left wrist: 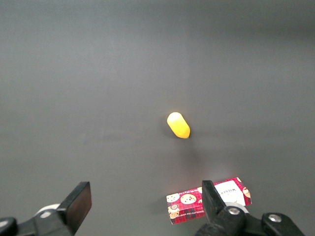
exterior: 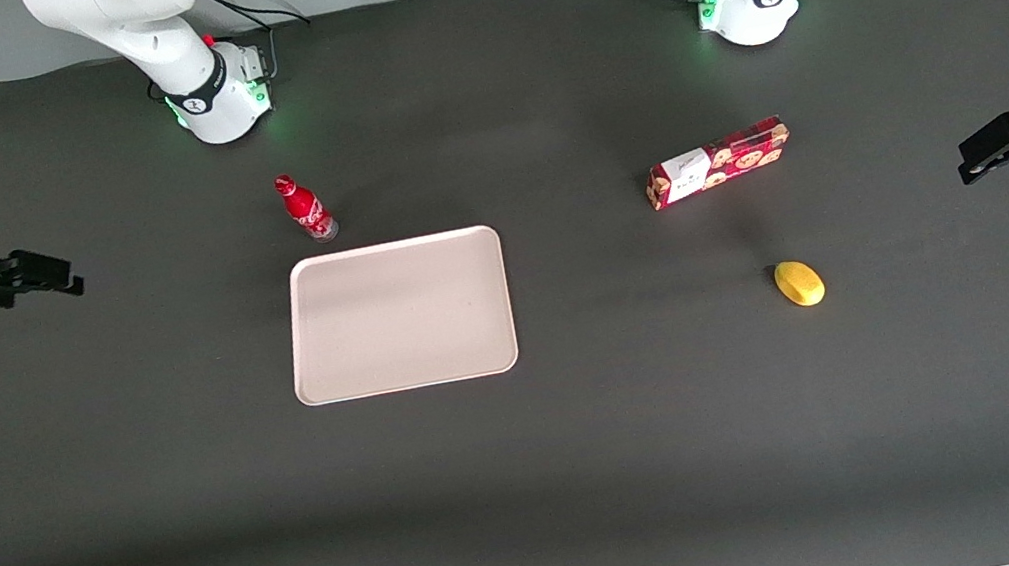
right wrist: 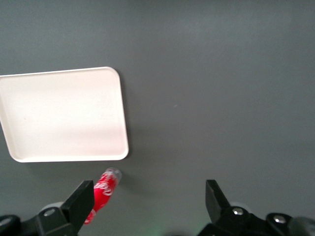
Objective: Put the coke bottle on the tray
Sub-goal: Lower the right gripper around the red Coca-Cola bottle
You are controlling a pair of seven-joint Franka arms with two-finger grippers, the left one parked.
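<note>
**Start of task: bottle not yet grasped, gripper moving near bench edge**

Dark grey bench point(exterior: 536, 480), pale wall strip along the edge where the arm bases sit. Coke bottle point(exterior: 305, 208) stands upright on the bench, between the working arm's base and the tray point(exterior: 398, 315), just beside the tray's corner nearest that base, not touching it as far as visible. Tray is bare, roughly mid-bench toward the working arm's end. Red cookie box point(exterior: 716, 161) and a yellow object point(exterior: 799, 283) lie toward the parked arm's end, well apart from the task items.

Gripper point(exterior: 63, 277) is moving near the bench's working-arm end edge, well apart from the bottle; fingers spread wide, nothing between them (wrist view shows the gap clearly).

Step, as judged: pre-reach, nothing done yet. Next move calls for swinging the gripper in over the bottle, dropping to body height, closing on the slim body without tipping it, then a short carry over the low rim onto the tray.
</note>
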